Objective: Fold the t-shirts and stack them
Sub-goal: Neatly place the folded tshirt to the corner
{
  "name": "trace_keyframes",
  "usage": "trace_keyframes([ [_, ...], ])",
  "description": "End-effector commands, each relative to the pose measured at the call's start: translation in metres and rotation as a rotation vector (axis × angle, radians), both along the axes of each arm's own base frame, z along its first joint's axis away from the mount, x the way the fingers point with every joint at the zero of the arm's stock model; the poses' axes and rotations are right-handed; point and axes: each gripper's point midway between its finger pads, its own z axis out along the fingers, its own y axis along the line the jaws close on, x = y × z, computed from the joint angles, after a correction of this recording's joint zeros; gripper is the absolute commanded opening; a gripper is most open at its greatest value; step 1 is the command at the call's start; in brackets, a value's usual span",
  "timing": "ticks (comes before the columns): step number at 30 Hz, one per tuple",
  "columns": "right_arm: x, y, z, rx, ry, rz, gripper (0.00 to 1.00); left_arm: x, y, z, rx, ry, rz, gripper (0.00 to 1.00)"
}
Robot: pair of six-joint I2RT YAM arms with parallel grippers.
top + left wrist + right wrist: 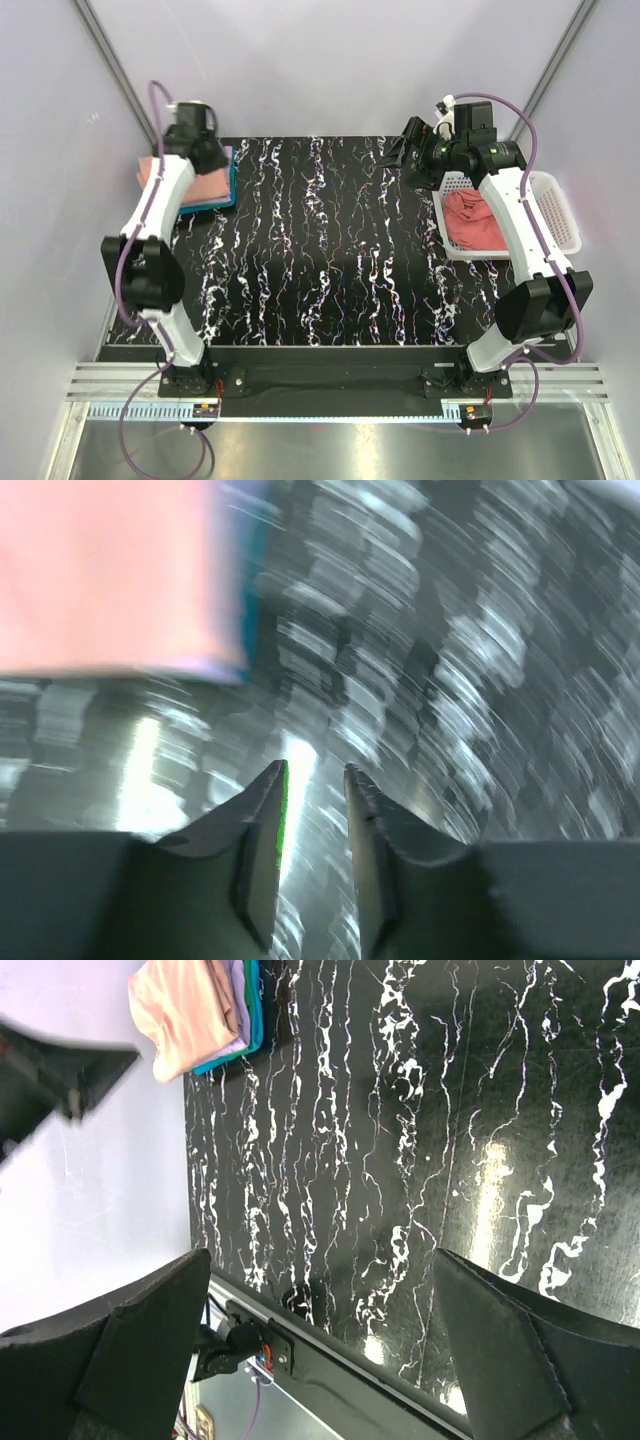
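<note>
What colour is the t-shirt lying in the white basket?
Dark rose-pink. The t-shirt shows best in the top external view, inside the white lattice basket.

The top external view looks down from above and behind the near edge, taking in the whole table [320,250]. The left wrist view sits close over the far left corner, blurred, with the stacked t-shirts [110,570] at its upper left. The right wrist view, higher up by the far right corner, looks across the table toward the left edge. All three views share the stacked t-shirts [208,186] [195,1010].
</note>
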Motion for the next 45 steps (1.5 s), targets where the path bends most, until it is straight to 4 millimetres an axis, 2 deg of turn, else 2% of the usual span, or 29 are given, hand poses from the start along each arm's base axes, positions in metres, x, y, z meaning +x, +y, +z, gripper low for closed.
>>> trace_keyframes([
  [1, 0.005, 0.008, 0.021, 0.04, -0.077, 0.017, 1.0, 0.021, 0.119, -0.033, 0.098, 0.099, 0.339, 0.3],
  [2, 0.007, 0.009, 0.023, 0.05, -0.078, 0.012, 1.0, 0.018, 0.151, -0.042, 0.088, 0.124, 0.409, 0.29],
  [5, 0.016, 0.016, 0.029, 0.084, -0.125, 0.038, 1.0, 0.021, 0.19, -0.07, 0.072, 0.149, 0.473, 0.31],
  [9, 0.029, 0.019, 0.022, 0.087, -0.136, 0.044, 1.0, 0.058, 0.212, -0.065, 0.077, 0.024, 0.455, 0.29],
  [10, 0.032, 0.019, 0.02, 0.088, -0.139, 0.045, 1.0, 0.071, 0.219, -0.051, 0.095, -0.02, 0.461, 0.25],
  [11, 0.034, 0.02, 0.018, 0.092, -0.137, 0.044, 1.0, 0.078, 0.226, -0.064, 0.104, -0.003, 0.47, 0.21],
  [12, 0.036, 0.021, 0.011, 0.094, -0.121, 0.042, 1.0, 0.084, 0.232, -0.065, 0.122, -0.006, 0.479, 0.19],
  [13, 0.04, 0.022, 0.009, 0.099, -0.127, 0.042, 1.0, 0.092, 0.244, -0.053, 0.165, -0.034, 0.505, 0.17],
  [14, 0.041, 0.023, 0.008, 0.107, -0.127, 0.044, 1.0, 0.096, 0.25, -0.051, 0.189, -0.038, 0.514, 0.15],
  [15, 0.04, 0.026, 0.003, 0.12, -0.115, 0.059, 0.99, 0.1, 0.256, -0.065, 0.211, -0.012, 0.524, 0.14],
  [18, 0.044, 0.028, -0.001, 0.126, -0.115, 0.072, 1.0, 0.11, 0.277, -0.054, 0.259, -0.065, 0.567, 0.11],
  [20, 0.045, 0.027, -0.004, 0.114, -0.113, 0.072, 1.0, 0.109, 0.293, -0.055, 0.261, -0.082, 0.614, 0.07],
  [23, 0.049, 0.026, -0.008, 0.103, -0.113, 0.068, 1.0, 0.108, 0.309, -0.066, 0.259, -0.05, 0.648, 0.0],
  [26, 0.054, 0.027, -0.007, 0.099, -0.112, 0.068, 1.0, 0.118, 0.312, -0.069, 0.271, -0.067, 0.617, 0.0],
  [28, 0.058, 0.027, -0.006, 0.1, -0.116, 0.07, 1.0, 0.121, 0.314, -0.083, 0.283, -0.052, 0.605, 0.0],
  [31, 0.06, 0.028, -0.008, 0.103, -0.109, 0.067, 1.0, 0.129, 0.317, -0.094, 0.284, -0.053, 0.593, 0.01],
  [32, 0.06, 0.029, -0.009, 0.102, -0.108, 0.069, 1.0, 0.131, 0.319, -0.105, 0.283, -0.041, 0.594, 0.01],
  [35, 0.059, 0.027, -0.013, 0.1, -0.099, 0.064, 1.0, 0.135, 0.324, -0.114, 0.286, -0.039, 0.602, 0.03],
  [37, 0.06, 0.027, -0.014, 0.098, -0.098, 0.059, 1.0, 0.134, 0.331, -0.111, 0.304, -0.042, 0.614, 0.06],
  [41, 0.061, 0.026, -0.011, 0.109, -0.1, 0.039, 1.0, 0.128, 0.335, -0.084, 0.312, -0.072, 0.65, 0.17],
  [42, 0.062, 0.027, -0.01, 0.116, -0.107, 0.037, 1.0, 0.127, 0.334, -0.062, 0.313, -0.107, 0.651, 0.19],
  [44, 0.061, 0.028, -0.007, 0.136, -0.108, 0.034, 1.0, 0.125, 0.331, -0.044, 0.313, -0.134, 0.648, 0.22],
  [45, 0.062, 0.029, -0.005, 0.14, -0.114, 0.032, 1.0, 0.121, 0.328, -0.017, 0.313, -0.175, 0.648, 0.24],
])
